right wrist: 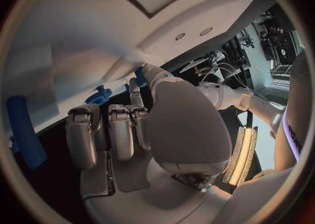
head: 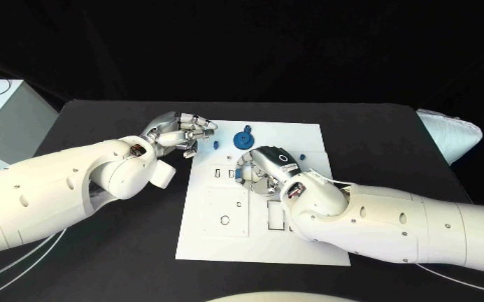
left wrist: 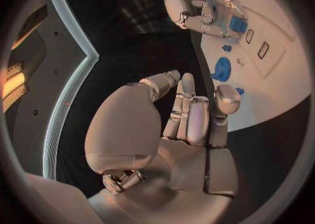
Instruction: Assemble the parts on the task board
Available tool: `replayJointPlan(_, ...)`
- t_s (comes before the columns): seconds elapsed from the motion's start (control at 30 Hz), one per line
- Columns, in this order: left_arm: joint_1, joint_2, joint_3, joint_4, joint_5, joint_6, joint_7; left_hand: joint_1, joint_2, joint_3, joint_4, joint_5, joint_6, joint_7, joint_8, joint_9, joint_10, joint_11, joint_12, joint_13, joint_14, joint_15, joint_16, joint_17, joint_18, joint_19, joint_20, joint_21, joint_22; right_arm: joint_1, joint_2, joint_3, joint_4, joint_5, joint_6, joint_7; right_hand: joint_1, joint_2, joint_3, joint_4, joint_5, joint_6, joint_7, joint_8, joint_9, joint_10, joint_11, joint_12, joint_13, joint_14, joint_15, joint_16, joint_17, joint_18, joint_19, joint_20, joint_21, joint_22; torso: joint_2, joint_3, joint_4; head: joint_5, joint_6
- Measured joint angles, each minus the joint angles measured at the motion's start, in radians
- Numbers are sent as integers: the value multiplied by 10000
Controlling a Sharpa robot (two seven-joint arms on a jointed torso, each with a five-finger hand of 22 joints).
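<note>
The white task board lies in the middle of the black table. A blue gear stands near its far edge, with a small blue piece beside it. My left hand hovers at the board's far left corner, fingers curled together and holding nothing; its fingers point toward the blue gear. My right hand rests over the board's middle with fingers curled in, a blue block between them.
The board has several empty slots and recesses toward its near half. Another small blue piece stands on the board to the right of the gear. A white object sits at the table's right edge.
</note>
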Motion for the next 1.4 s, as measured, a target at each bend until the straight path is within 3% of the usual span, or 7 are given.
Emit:
replayJointPlan(0.57,-5,0,-3,-8,-24,56,-40,0,0,0,0,0,0,0,0,-2,0,0,0,0,0,0,0,-2,0,-1,0,0,-1,6,38,8,-15,-133,118,-155,-159,-159,3,4,0,-5,5,23,27,0,0,0,-2,0,0,0,-1,0,0,0,0,-2,0,8,-4,2,0)
replayJointPlan(0.83,-7,0,-4,-15,-29,87,-59,0,0,28,28,0,0,0,0,7,-35,-35,0,-1,0,0,0,16,0,-1,0,0,8,2,38,4,-34,-136,100,-163,-264,-263,41,41,1,-117,117,10,-3,0,0,-96,-3,0,0,0,-1,0,0,0,0,7,0,10,-5,2,1)
replayJointPlan(1.4,-11,4,-8,-25,-40,166,-103,0,0,28,28,0,0,-1,0,6,-35,-35,0,-1,0,0,0,23,0,-1,0,0,6,-1,45,1,-67,-124,29,-162,-434,-352,-15,97,-118,-299,162,-30,-34,0,0,-156,-5,0,0,0,7,0,0,0,0,5,4,10,-5,-7,-10)
